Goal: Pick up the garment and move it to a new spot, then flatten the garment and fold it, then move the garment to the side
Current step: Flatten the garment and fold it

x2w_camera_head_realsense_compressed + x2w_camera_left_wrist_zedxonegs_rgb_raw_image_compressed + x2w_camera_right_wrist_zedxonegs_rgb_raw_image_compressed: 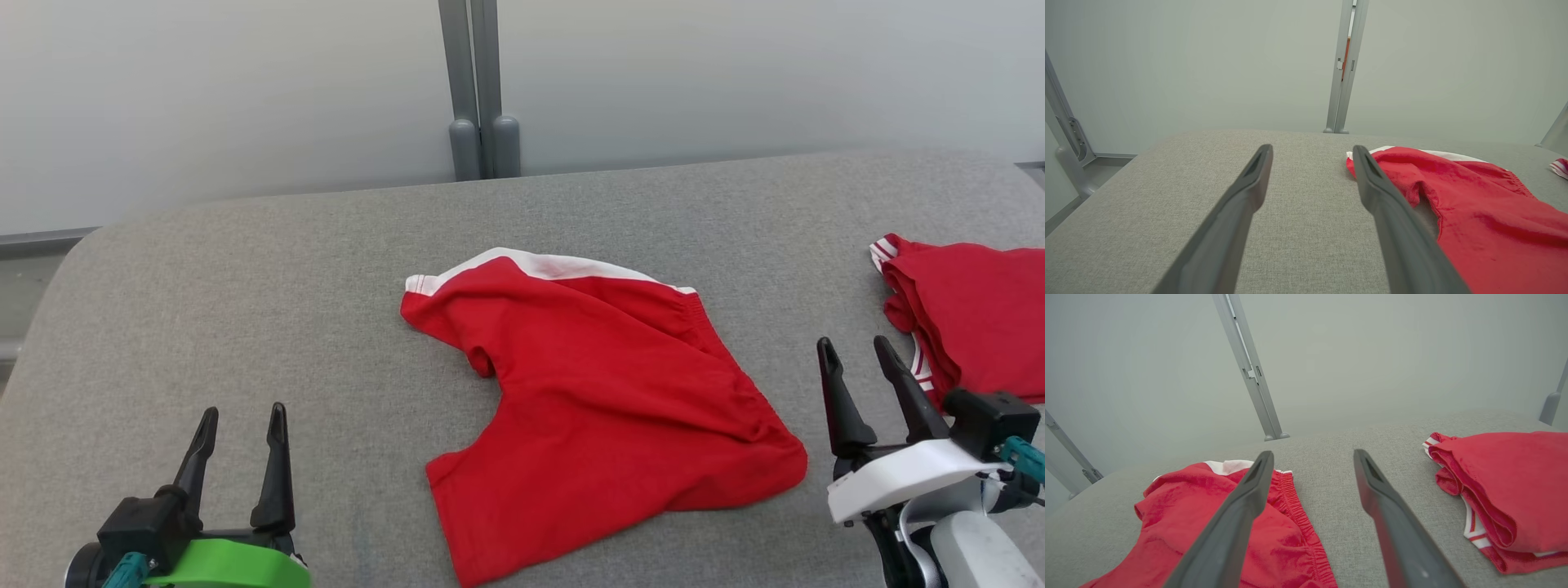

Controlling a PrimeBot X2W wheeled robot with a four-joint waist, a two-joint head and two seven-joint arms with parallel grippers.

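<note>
Surface: grey padded table (245, 327), with a pale wall behind it and a grey post (482, 90) at its far edge.
Shorts: red shorts (604, 392) with white trim lie loose near the table's middle, between the two grippers. They are creased and partly doubled over, neither flat nor folded. The elastic waistband runs along the right side and a leg opening faces left.
Left gripper: left gripper (245, 410) sits at the lower left over bare table, apart from the shorts. Its fingers are spread wide with nothing between them and nothing held. In the left wrist view the shorts lie to the right of the fingers.
Right gripper: right gripper (853, 340) sits at the lower right, fingers spread wide and empty. In the right wrist view bare table and the shorts' waistband show between the fingers, with the rest of the shorts to their left.
Other item: a folded garment (971, 318), red with white stripes, lies in layers at the table's right edge, just beyond the right gripper and well apart from the shorts.
</note>
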